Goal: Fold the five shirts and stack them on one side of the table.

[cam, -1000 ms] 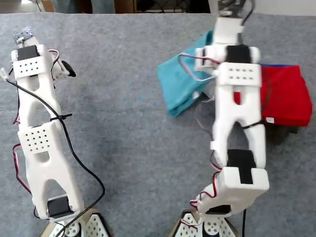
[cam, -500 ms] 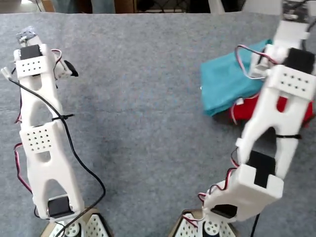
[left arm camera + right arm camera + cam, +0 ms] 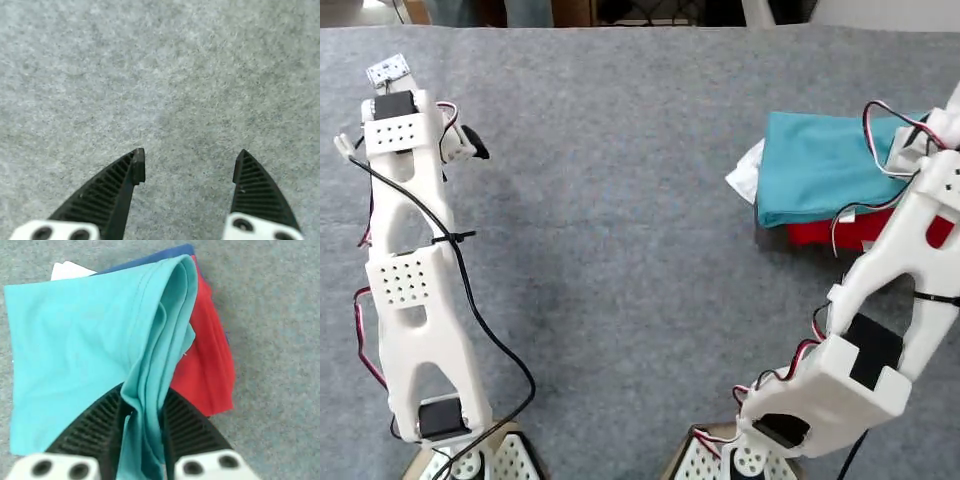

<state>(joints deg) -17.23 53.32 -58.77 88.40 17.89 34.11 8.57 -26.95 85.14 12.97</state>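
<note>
Right gripper [image 3: 145, 402] pinches the teal shirt [image 3: 75, 340], upper right, by its bunched edge; limp cloth, likely best gripped at folds; left gripper [image 3: 189, 162] spread.

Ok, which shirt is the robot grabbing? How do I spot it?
On the grey table, find the pile of shirts by the right gripper. It pinches the top one, the teal shirt, lying over the red shirt and a white one.

A plain teal shirt [image 3: 820, 165], a red shirt [image 3: 825, 233], a dark blue shirt [image 3: 145, 260] and a white shirt [image 3: 745, 178] sit on the speckled grey bench [image 3: 620, 150], while the left end effector [image 3: 190, 160] and right end effector [image 3: 145, 400] are black and ribbed.
</note>
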